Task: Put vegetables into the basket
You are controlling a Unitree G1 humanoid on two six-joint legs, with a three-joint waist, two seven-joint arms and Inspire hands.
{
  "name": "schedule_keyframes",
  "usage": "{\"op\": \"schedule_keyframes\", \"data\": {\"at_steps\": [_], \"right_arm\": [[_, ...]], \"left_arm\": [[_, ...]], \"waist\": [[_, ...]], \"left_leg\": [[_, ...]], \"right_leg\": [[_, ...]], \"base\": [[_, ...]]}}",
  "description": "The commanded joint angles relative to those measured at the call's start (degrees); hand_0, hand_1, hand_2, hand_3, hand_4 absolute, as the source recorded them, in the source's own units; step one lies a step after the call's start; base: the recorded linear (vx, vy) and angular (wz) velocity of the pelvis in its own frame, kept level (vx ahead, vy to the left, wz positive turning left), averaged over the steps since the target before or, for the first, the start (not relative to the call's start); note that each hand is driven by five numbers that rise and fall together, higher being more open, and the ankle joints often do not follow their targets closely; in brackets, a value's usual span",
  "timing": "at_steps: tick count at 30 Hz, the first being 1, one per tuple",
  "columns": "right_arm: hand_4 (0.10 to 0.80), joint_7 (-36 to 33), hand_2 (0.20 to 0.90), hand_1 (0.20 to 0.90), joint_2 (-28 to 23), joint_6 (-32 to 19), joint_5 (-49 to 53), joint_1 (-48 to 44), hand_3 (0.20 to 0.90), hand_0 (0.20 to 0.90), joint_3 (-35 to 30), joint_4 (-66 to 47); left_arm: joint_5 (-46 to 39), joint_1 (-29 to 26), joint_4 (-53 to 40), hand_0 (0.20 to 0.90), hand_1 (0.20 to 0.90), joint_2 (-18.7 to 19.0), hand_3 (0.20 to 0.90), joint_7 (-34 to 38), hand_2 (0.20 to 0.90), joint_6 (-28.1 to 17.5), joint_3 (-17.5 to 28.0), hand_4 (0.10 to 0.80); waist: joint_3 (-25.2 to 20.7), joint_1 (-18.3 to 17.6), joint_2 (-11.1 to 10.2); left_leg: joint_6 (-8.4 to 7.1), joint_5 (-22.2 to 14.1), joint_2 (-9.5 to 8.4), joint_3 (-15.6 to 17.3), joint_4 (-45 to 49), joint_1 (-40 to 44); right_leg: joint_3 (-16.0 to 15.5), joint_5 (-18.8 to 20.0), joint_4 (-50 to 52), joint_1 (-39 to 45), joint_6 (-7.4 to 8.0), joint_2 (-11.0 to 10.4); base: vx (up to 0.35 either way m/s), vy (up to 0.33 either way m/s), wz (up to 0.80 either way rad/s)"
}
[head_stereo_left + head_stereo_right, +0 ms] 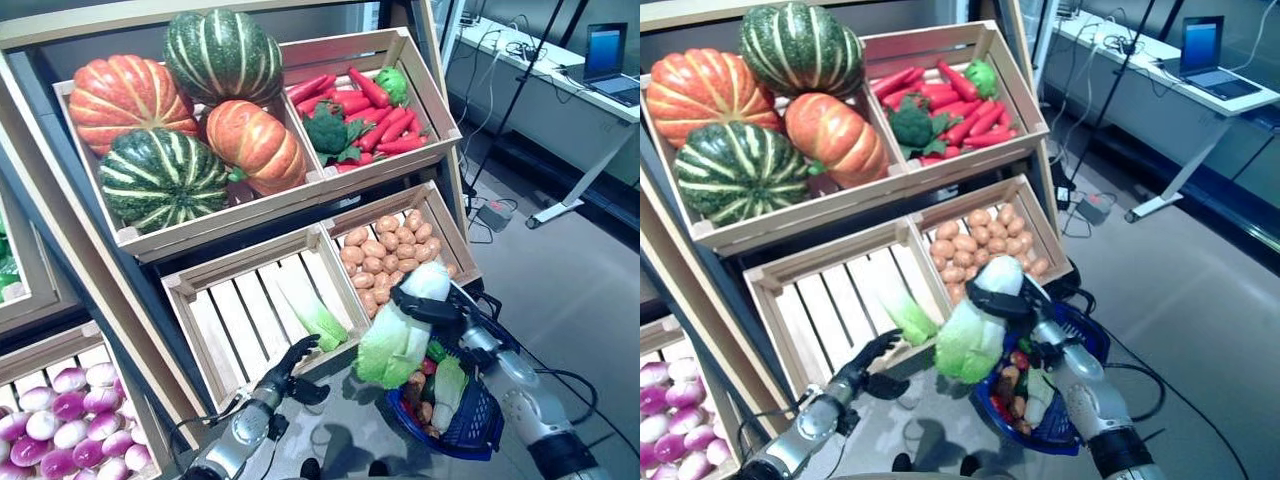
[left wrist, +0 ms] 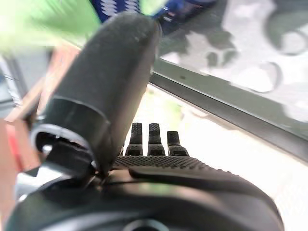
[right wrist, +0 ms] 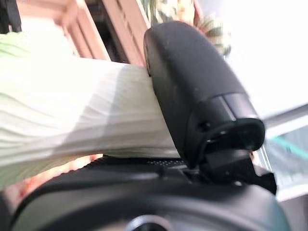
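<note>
My right hand (image 1: 428, 308) is shut on a pale green and white cabbage (image 1: 400, 335) and holds it in the air, leaves down, just left of the blue plastic basket (image 1: 478, 425) on the floor. The right wrist view shows my thumb (image 3: 192, 86) curled over the cabbage's white stalk (image 3: 72, 110). The basket holds another pale green cabbage (image 1: 450, 385) and small reddish and brown vegetables (image 1: 425, 385). My left hand (image 1: 290, 370) is open and empty at the front edge of the lower slatted crate (image 1: 240, 315), below a long pale green cabbage (image 1: 310, 305) lying in it.
The wooden stand (image 1: 110, 300) with tilted crates fills the left and middle. A crate of small brown vegetables (image 1: 390, 245) sits just behind my right hand. A white desk (image 1: 560, 90) with a laptop stands at the far right across grey floor.
</note>
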Motion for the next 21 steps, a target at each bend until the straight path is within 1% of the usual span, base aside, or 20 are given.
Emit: {"op": "schedule_keyframes", "data": {"at_steps": [1,2,5,6,10,12,13,14,16,18,19,20,21], "right_arm": [[0.400,-0.1,0.300,0.300,-1.5,-9.4,1.1,-3.1,0.300,0.300,-6.4,-2.9],[0.400,-0.5,0.300,0.300,-1.7,-9.4,0.9,-2.4,0.300,0.300,-7.5,-3.0],[0.400,-1.0,0.300,0.300,-2.0,-9.5,0.6,-1.6,0.300,0.300,-8.6,-3.3],[0.400,-2.4,0.300,0.300,-2.2,-10.2,-0.5,-1.1,0.300,0.300,-9.1,-3.2],[0.400,-6.6,0.300,0.300,-2.5,-11.0,-3.8,-0.1,0.300,0.300,-10.4,-2.4],[0.400,-10.6,0.300,0.300,-2.3,-11.6,-6.8,0.4,0.300,0.300,-11.2,-1.0],[0.400,-13.4,0.300,0.300,-2.6,-12.1,-8.5,0.6,0.300,0.300,-12.1,0.6],[0.400,-14.6,0.300,0.300,-2.7,-12.6,-9.5,0.5,0.300,0.300,-12.3,1.1],[0.400,-18.6,0.300,0.300,-4.1,-14.7,-12.0,-0.7,0.300,0.300,-13.3,3.6],[0.400,-22.0,0.300,0.300,-5.8,-16.5,-13.5,-4.3,0.300,0.300,-13.3,6.8],[0.400,-24.1,0.300,0.300,-7.1,-16.5,-13.8,-9.2,0.300,0.300,-12.4,9.0],[0.400,-26.0,0.300,0.300,-7.9,-16.8,-14.1,-13.0,0.300,0.300,-11.3,10.7],[0.400,-28.6,0.300,0.300,-8.5,-16.7,-13.9,-18.4,0.300,0.300,-9.5,12.7]], "left_arm": [[2.1,-4.4,3.1,0.900,0.900,-0.7,0.900,3.3,0.900,-4.5,3.2,0.800],[2.8,-4.4,5.4,0.900,0.900,-0.9,0.900,3.8,0.900,-4.8,4.2,0.800],[3.1,-4.6,7.2,0.900,0.900,-0.8,0.900,4.7,0.900,-5.3,5.2,0.800],[2.8,-4.9,7.5,0.900,0.900,-0.6,0.900,5.2,0.900,-5.7,6.1,0.800],[1.7,-5.1,5.1,0.900,0.900,-0.2,0.900,6.4,0.900,-6.4,7.5,0.800],[0.5,-4.9,2.8,0.900,0.900,0.0,0.900,6.6,0.900,-7.0,8.5,0.800],[-0.5,-4.6,0.0,0.900,0.900,0.3,0.900,6.8,0.900,-7.4,8.9,0.800],[-1.0,-4.5,-1.0,0.900,0.900,0.5,0.900,6.5,0.900,-7.4,8.9,0.800],[-2.0,-4.3,-4.6,0.900,0.900,1.3,0.900,5.9,0.900,-7.3,9.0,0.800],[-3.4,-4.5,-7.0,0.900,0.900,2.3,0.900,5.9,0.900,-7.7,8.7,0.800],[-4.2,-5.4,-7.8,0.900,0.900,2.8,0.900,6.7,0.900,-8.2,8.3,0.800],[-4.4,-6.4,-8.0,0.900,0.900,3.0,0.900,7.1,0.900,-8.4,8.0,0.800],[-5.7,-8.4,-7.6,0.900,0.900,3.5,0.900,7.9,0.900,-8.5,6.9,0.800]], "waist": [[-0.9,-1.1,-0.5],[-0.9,-1.6,-0.5],[-0.8,-2.2,-0.4],[-0.7,-2.5,-0.3],[-0.5,-3.0,-0.1],[-0.2,-3.1,-0.1],[0.1,-3.0,0.0],[0.3,-2.9,0.0],[1.2,-2.3,0.2],[2.4,-0.8,0.5],[3.6,0.4,0.8],[4.6,1.1,1.1],[5.9,1.5,1.5]], "left_leg": [[1.64,-6.0,-1.28,2.9,0.2,1.2],[1.57,-5.9,-1.17,3.3,0.2,1.2],[1.52,-5.9,-1.09,3.7,0.2,1.3],[1.43,-5.9,-1.01,4.0,0.2,1.2],[1.31,-5.9,-0.87,4.3,0.2,1.0],[1.23,-5.8,-0.72,4.5,0.2,0.9],[1.17,-5.8,-0.59,4.6,0.2,0.8],[1.14,-5.7,-0.55,4.6,0.2,0.7],[1.04,-5.4,-0.28,4.7,0.2,0.2],[0.57,-5.2,0.22,6.1,0.2,-0.3],[0.27,-4.9,0.59,7.2,0.2,-1.0],[0.12,-4.7,0.79,7.8,0.2,-1.5],[-0.08,-4.1,0.75,7.4,0.2,-2.5]], "right_leg": [[0.8,-0.7,0.1,0.7,-1.55,1.3],[1.2,-0.6,0.1,0.6,-1.54,1.4],[1.9,-0.5,0.1,0.5,-1.50,1.5],[2.3,-0.5,0.1,0.3,-1.51,1.6],[2.9,-0.4,0.1,-0.2,-1.51,1.8],[2.9,-0.3,0.1,-0.3,-1.54,1.8],[2.7,-0.2,0.1,-0.4,-1.59,1.7],[2.6,-0.2,0.1,-0.4,-1.62,1.7],[1.2,0.1,0.1,-0.9,-1.72,1.4],[-3.1,0.1,0.1,-1.1,-1.45,0.6],[-6.4,0.0,0.5,-1.7,-1.39,0.1],[-7.7,-0.3,1.2,-2.4,-1.49,-0.2],[-7.7,-0.5,1.7,-3.5,-1.84,0.1]], "base": [[-0.016,-0.051,-0.08],[-0.014,-0.049,-0.11],[-0.009,-0.042,-0.18],[-0.011,-0.058,-0.19],[-0.004,-0.043,-0.12],[0.027,-0.066,-0.10],[0.045,-0.083,-0.06],[0.040,-0.095,-0.03],[0.008,-0.115,0.00],[-0.058,-0.147,-0.10],[-0.158,-0.141,-0.48],[-0.216,-0.132,-0.78],[-0.190,-0.127,-1.06]]}}
